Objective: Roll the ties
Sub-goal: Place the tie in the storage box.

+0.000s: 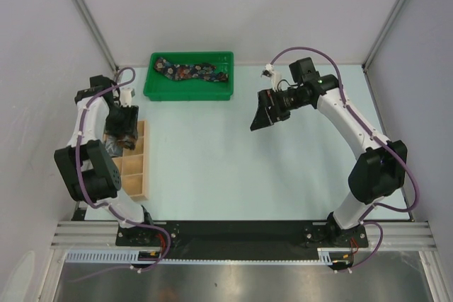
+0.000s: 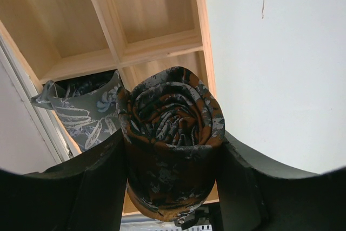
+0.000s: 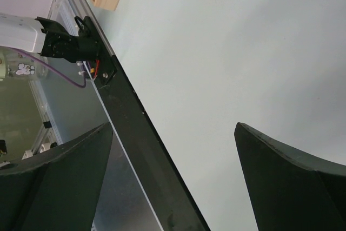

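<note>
Rust-brown rolled necktie (image 2: 172, 117) pinched in left gripper (image 2: 172, 147), spiral end facing wrist camera, tan wooden compartment box (image 2: 157, 44) beyond, upper centre; right gripper (image 1: 265, 117) spread wide, empty

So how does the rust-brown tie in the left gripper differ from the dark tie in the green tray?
The rust-brown tie is wound into a tight roll; the dark navy tie lies unrolled and crumpled. The rust-brown tie is clamped by the left gripper at the wooden box; the dark navy tie rests loose in the green tray. Both are busy-printed neckties.
</note>
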Motion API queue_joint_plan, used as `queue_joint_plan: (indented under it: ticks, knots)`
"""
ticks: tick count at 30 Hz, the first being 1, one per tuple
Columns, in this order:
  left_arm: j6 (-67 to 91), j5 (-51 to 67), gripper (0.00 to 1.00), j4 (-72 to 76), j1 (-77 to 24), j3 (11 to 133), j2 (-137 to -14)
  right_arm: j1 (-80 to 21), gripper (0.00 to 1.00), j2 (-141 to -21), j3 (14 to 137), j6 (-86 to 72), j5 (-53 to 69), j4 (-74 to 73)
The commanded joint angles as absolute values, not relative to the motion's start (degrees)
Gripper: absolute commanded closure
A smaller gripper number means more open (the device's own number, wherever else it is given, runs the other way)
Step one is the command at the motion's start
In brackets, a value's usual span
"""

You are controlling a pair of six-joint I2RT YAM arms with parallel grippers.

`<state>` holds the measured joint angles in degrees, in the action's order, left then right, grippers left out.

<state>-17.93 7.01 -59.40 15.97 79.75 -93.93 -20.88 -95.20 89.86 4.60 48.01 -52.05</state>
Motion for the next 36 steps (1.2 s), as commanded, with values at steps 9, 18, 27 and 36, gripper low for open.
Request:
queue_joint_plan:
  ticks: [9,18,27,36]
  knots:
    - [-15.6,5.3,1.0,-61.7,15.8,82.6,-97.1,-19.7,0.0,-94.6,90.1,4.8,52.1,-51.4]
    - [-14.2,4.9,1.0,-59.4,15.6,80.2,-98.4,-19.3,0.0,-94.6,88.8,4.7,52.6,-50.8]
    - [-13.4,4.6,1.0,-57.7,15.7,79.0,-100.4,-18.6,0.0,-94.8,88.0,4.6,53.1,-50.7]
    - [-12.4,3.6,1.0,-56.0,15.6,76.1,-100.4,-18.0,0.0,-95.1,87.2,4.5,53.6,-50.8]
